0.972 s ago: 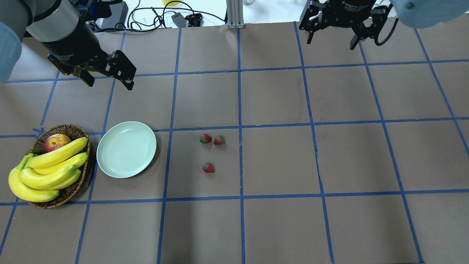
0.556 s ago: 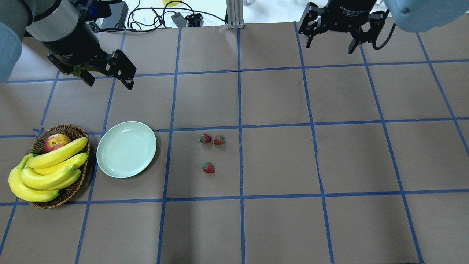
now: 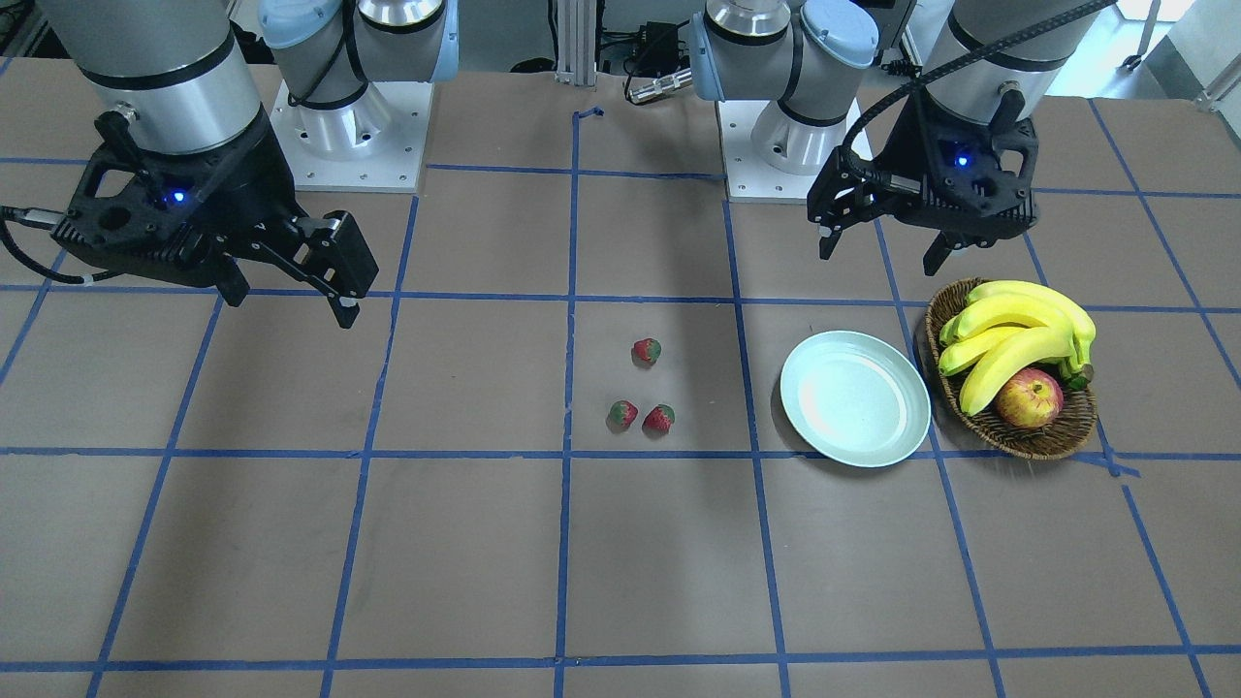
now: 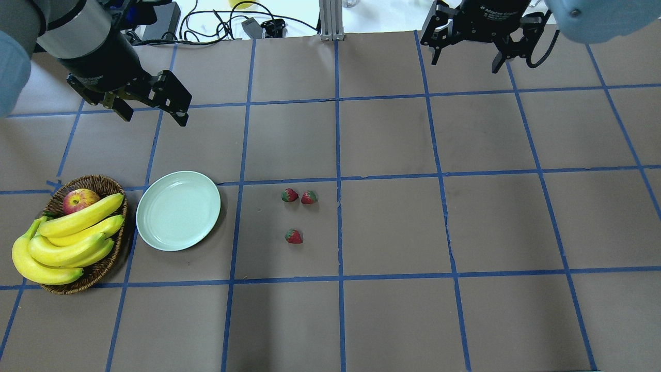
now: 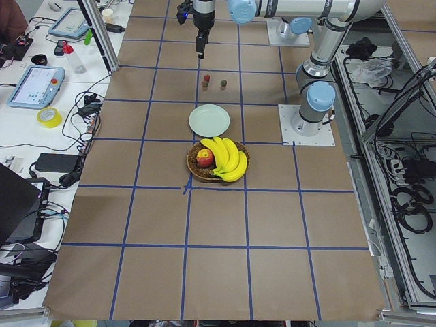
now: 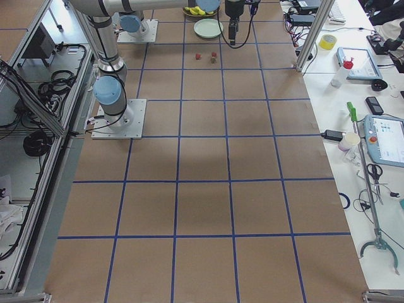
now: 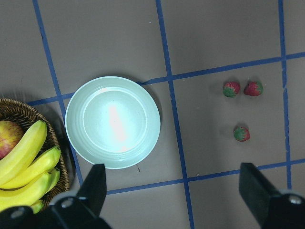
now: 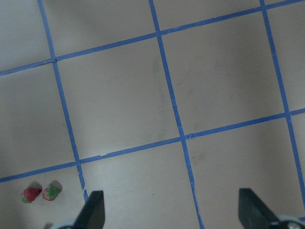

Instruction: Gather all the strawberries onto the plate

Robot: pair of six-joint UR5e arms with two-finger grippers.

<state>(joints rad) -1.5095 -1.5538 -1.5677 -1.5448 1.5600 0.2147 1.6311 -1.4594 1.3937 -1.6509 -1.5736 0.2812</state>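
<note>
Three strawberries lie on the brown table near its middle: two side by side and one nearer the robot. The empty mint plate sits to their left. My left gripper hangs open and empty above the table, beyond the plate. Its wrist view shows the plate and all three berries. My right gripper is open and empty, high at the far right, well away from the berries. Its wrist view shows two berries at the lower left.
A brown wicker basket with bananas and a red-yellow apple stands just left of the plate. Blue tape lines grid the table. Cables lie beyond the far edge.
My right gripper is still at the far edge and stays open. The left gripper, the strawberries and the plate have not moved.
</note>
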